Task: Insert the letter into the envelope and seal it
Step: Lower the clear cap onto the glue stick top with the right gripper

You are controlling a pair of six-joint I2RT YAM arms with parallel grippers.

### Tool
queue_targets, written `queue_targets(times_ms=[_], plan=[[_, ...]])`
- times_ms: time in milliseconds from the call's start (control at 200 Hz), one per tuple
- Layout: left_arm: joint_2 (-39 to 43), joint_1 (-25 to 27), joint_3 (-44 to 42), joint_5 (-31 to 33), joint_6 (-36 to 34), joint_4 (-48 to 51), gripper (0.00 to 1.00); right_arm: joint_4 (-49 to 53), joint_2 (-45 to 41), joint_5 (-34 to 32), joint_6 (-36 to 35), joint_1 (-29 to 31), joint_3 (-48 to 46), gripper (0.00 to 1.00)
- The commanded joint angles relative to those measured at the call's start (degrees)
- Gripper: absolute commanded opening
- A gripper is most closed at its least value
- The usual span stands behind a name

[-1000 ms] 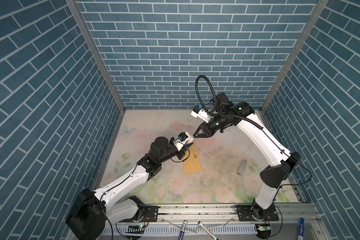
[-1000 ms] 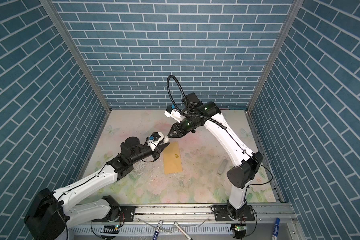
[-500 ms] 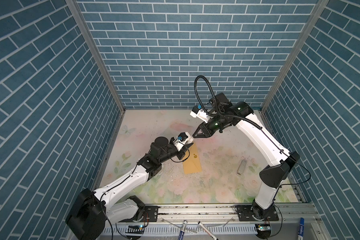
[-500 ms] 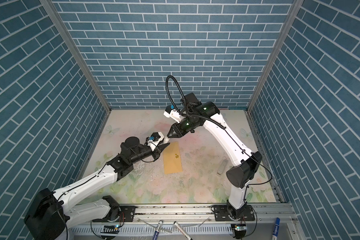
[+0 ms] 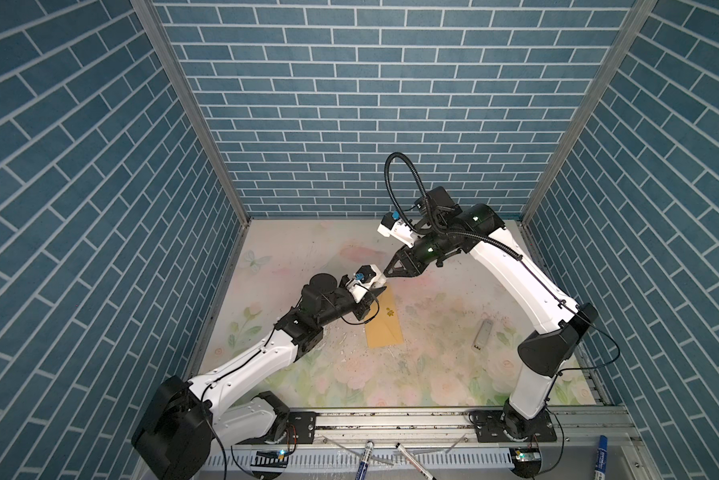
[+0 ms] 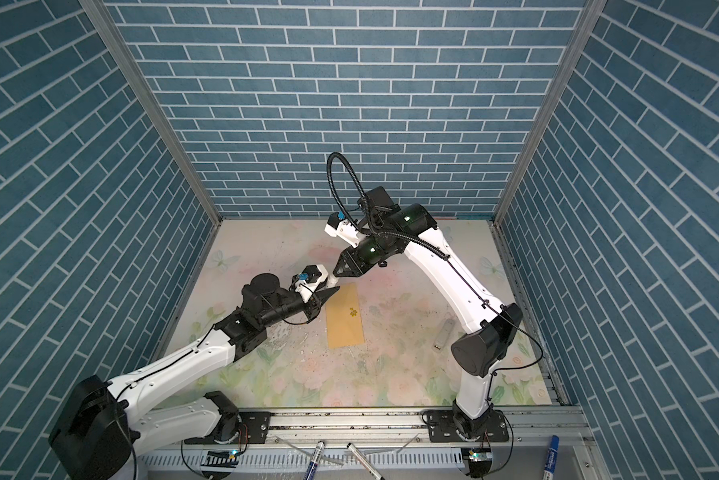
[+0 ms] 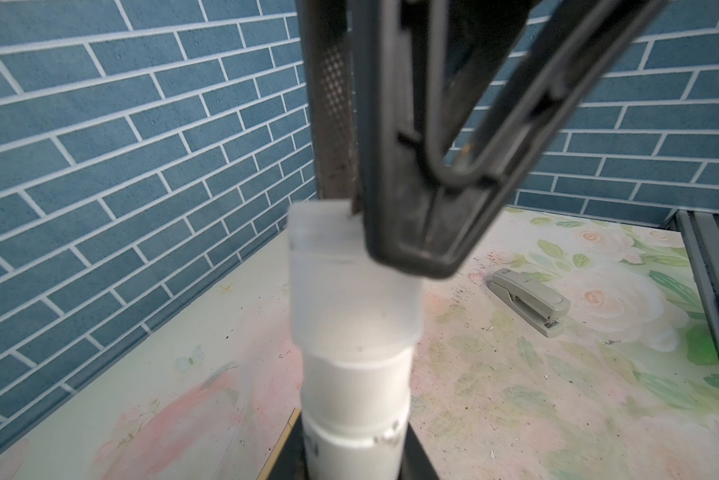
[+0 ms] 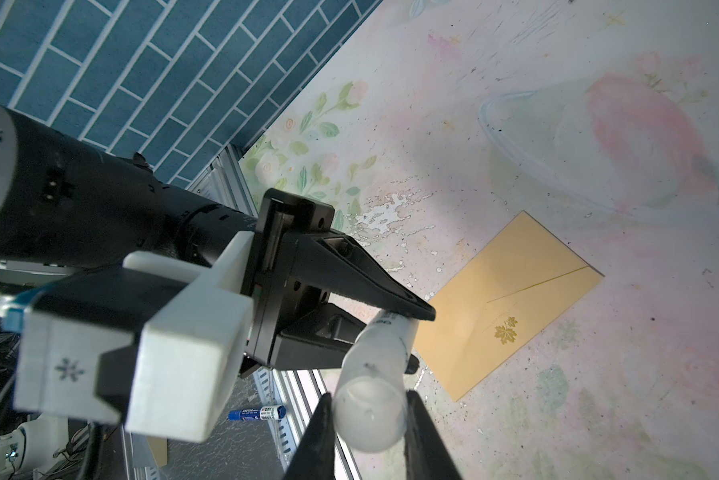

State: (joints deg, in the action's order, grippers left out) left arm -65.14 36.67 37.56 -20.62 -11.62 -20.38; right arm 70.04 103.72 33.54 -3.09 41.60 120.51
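**Wrist views showing a stalled tug on the glue cap**

We are holding this moment against the second before it and finding almost nothing moving. Both arms are staying nose to nose above the bench (image 5: 432, 374), over the far end of the envelope (image 5: 384, 320).

The left gripper (image 8: 411, 336) is clamping the white body of the glue stick (image 8: 380, 349). The right gripper (image 8: 370, 419) is pinching its cloudy cap (image 7: 349, 291), with a finger closed on either side. The cap is still sitting on the body with no gap showing, so we are judging the uncapping as begun but not finished.

The envelope is lying flat about the middle of the bench, flap folded down and leaf emblem facing up. The letter is showing nowhere. We are taking it to be inside already, though we cannot confirm that.

The stapler (image 5: 483, 334) is lying well apart, toward the right edge.

For the task, the sealing is waiting on that cap coming free.
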Motion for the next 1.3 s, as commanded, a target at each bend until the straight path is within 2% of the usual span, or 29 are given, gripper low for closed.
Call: queue_targets(times_ms=[0,995,1295], plan=[[-0.15,0.16,-0.56,-0.65,-0.42,-1.92,0.00,1.95,0.87,1.89,-3.24,1.79,2.45,0.18],[-0.24,0.16,-0.73,-0.96,-0.42,-2.03,0.00,2.12,0.69,2.56,-4.28,2.70,2.27,0.31],[-0.16,0.16,-0.65,-0.86,-0.42,-2.03,0.00,2.56,0.78,1.05,-4.64,2.87,2.02,0.29]])
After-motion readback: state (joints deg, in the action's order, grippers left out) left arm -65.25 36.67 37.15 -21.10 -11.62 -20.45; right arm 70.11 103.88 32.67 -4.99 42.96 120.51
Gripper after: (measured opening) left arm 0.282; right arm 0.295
